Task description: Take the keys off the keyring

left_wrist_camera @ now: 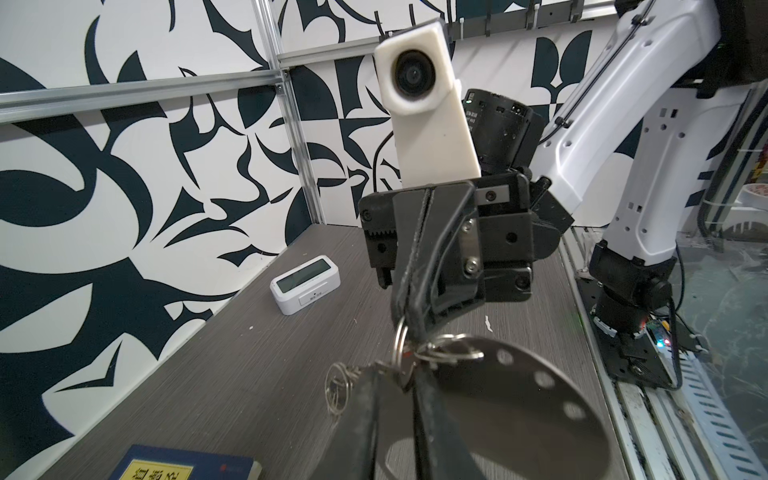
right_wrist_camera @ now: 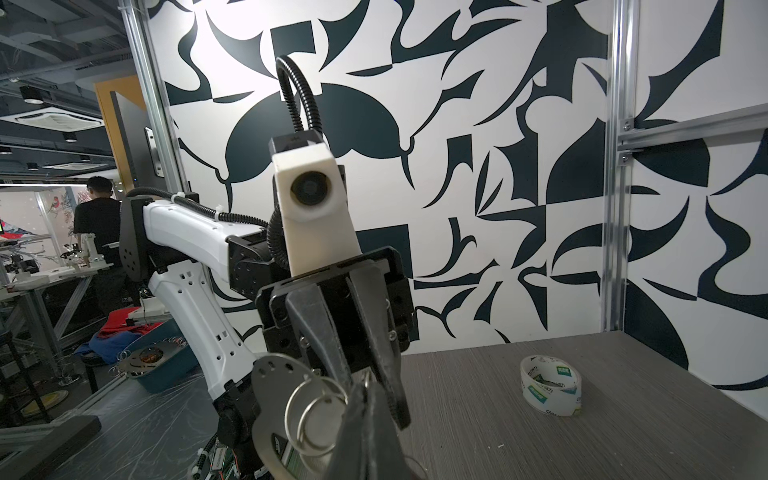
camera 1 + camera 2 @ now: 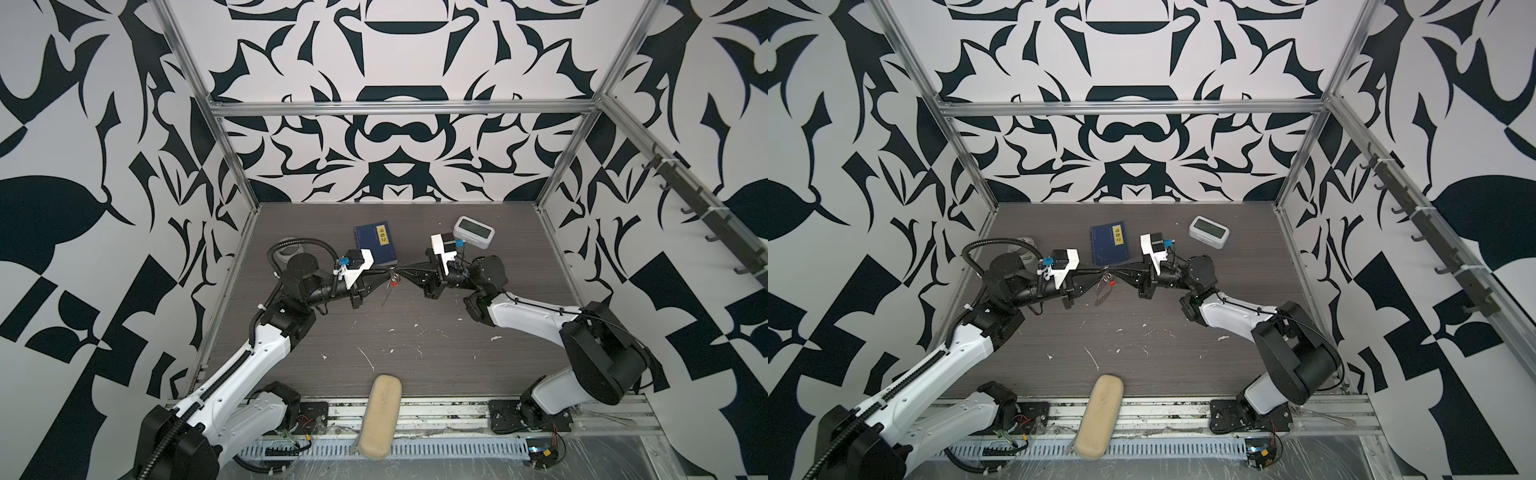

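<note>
Far left on the table (image 3: 519,332), a clear tape roll (image 2: 550,384) can be spotted, half hidden behind the left arm in both top views. The left gripper (image 3: 390,272) is reached out to mid-table. Its fingers (image 2: 320,332) are drawn nearly together, with a thin bit of the keys (image 3: 393,282) pinched at the tips, as far as can be made out from the right wrist view. A blue book (image 3: 376,245) is laid flat just on the far side of that spot. A beige pouch (image 3: 380,415) is laid across the table's near edge. The keys, red tag included, are held up in the air right between the two grippers. The keyring (image 1: 523,374), a flat grey loop with holes, is hung below them. The right gripper (image 3: 402,275) is brought tip to tip with the left one and pressed tight together at the split rings (image 2: 316,409). Which piece is actually caught can't be told. Far right, a white digital clock (image 3: 473,232) is sat.
</note>
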{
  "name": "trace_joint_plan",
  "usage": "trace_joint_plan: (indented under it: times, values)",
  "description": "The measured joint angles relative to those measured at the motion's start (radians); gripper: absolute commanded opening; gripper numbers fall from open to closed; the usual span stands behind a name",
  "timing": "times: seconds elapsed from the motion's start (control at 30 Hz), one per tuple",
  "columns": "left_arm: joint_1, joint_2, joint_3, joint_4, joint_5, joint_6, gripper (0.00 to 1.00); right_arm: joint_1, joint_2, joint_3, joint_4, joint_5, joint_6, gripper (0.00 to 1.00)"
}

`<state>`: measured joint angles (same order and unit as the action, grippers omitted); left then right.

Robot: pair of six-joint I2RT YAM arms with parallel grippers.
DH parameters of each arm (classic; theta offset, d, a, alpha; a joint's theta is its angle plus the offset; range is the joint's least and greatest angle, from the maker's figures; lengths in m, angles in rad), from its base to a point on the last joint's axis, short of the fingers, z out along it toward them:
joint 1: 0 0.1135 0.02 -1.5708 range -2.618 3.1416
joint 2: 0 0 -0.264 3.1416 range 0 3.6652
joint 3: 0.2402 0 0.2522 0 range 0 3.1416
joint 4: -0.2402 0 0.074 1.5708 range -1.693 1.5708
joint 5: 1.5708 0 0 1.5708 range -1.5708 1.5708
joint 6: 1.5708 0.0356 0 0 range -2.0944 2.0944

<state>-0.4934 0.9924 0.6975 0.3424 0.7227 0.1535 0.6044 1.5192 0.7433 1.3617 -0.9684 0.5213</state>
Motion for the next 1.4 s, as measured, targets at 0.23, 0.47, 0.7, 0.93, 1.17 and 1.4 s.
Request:
trace_joint_plan:
  times: [0.23,0.47,0.7,0.93,1.17,1.4]
  values:
    - [-0.001,0.000,0.000,0.021,0.019,-0.018,0.00,-0.003,0.000,0.011,0.008,0.000,0.003,0.00]
    - [-0.001,-0.008,0.006,-0.016,0.018,0.018,0.00,-0.004,0.000,0.011,0.009,-0.015,0.003,0.04]
    - [-0.004,-0.010,0.109,-0.286,-0.031,0.187,0.00,-0.014,0.000,0.010,0.002,-0.045,0.026,0.28]
    - [-0.004,-0.001,0.150,-0.463,-0.074,0.293,0.00,-0.021,0.000,0.026,-0.068,-0.094,0.006,0.26]
    - [-0.004,0.008,0.183,-0.524,-0.067,0.336,0.00,-0.021,-0.013,0.047,-0.209,-0.135,-0.074,0.24]
    - [-0.004,0.003,0.179,-0.518,-0.046,0.338,0.00,-0.021,-0.015,0.061,-0.272,-0.156,-0.115,0.18]
